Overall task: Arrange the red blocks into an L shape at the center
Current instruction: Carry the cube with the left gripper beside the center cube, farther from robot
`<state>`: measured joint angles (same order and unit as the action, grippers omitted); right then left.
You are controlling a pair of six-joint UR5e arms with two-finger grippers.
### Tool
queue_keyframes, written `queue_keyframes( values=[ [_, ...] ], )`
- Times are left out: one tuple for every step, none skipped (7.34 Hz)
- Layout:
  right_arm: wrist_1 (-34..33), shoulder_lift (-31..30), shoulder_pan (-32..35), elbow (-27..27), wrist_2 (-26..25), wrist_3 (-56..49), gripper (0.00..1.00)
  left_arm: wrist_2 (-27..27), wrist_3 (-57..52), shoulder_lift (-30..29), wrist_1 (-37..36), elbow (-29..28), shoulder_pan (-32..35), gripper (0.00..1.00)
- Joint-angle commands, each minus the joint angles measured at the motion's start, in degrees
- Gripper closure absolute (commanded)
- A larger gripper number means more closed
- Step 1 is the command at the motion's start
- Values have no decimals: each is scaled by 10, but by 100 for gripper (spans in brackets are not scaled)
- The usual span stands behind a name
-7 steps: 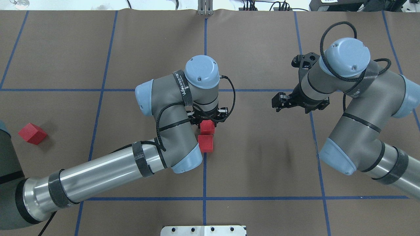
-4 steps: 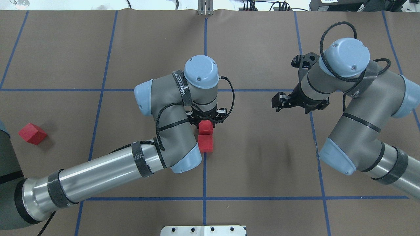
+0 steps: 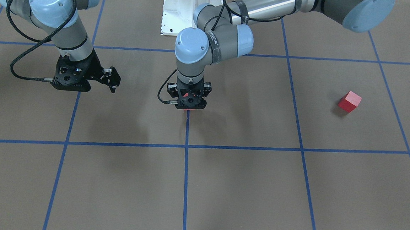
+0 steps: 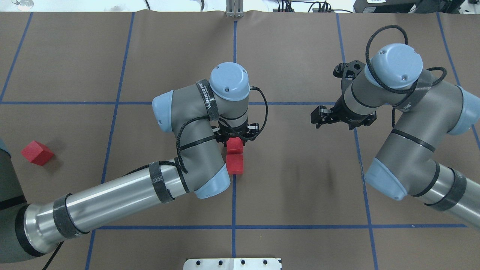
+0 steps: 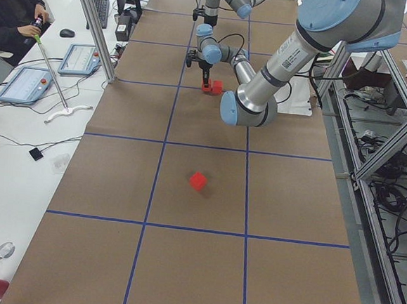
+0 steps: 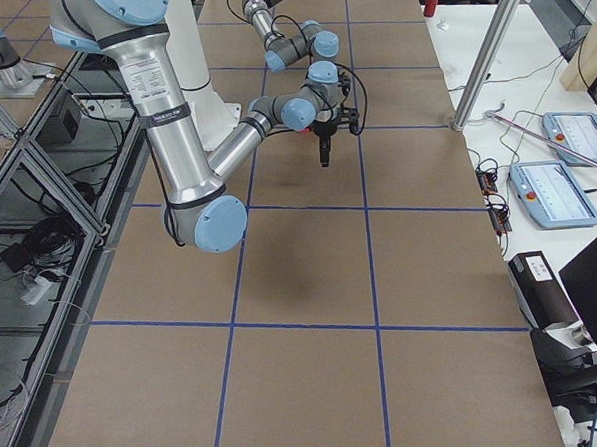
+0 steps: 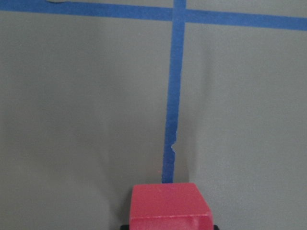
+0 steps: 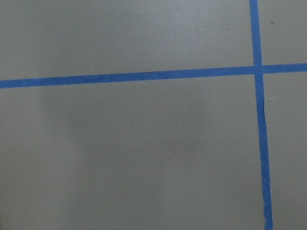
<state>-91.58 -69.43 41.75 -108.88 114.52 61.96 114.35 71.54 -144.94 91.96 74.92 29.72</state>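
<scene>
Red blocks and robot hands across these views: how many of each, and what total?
Red blocks: 3 (gripped block, neighbouring block, lone block)
Hands: 2 (left hand, right hand)
Total: 5

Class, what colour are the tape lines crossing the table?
The tape lines are blue, clearest in the overhead exterior view.
</scene>
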Motion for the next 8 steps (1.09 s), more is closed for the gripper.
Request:
queue_keyframes(
  values=[
    [0,1,0,1,0,0,1,0,0,0,0,0,-1,100],
    [0,1,-1,2,-1,0,1,0,0,0,1,0,-1,100],
    [0,1,-1,2,-1,0,1,0,0,0,1,1,-1,100],
    [0,1,-1,2,-1,0,1,0,0,0,1,1,-1,100],
    [0,1,-1,2,-1,0,1,0,0,0,1,1,-1,100],
    [0,1,-1,1,-1,0,1,0,0,1,1,1,-1,100],
    [0,1,-1,1,-1,0,1,0,0,1,1,1,-1,100],
    [0,1,-1,2,-1,0,1,0,0,7,1,5,-2,100]
  ],
)
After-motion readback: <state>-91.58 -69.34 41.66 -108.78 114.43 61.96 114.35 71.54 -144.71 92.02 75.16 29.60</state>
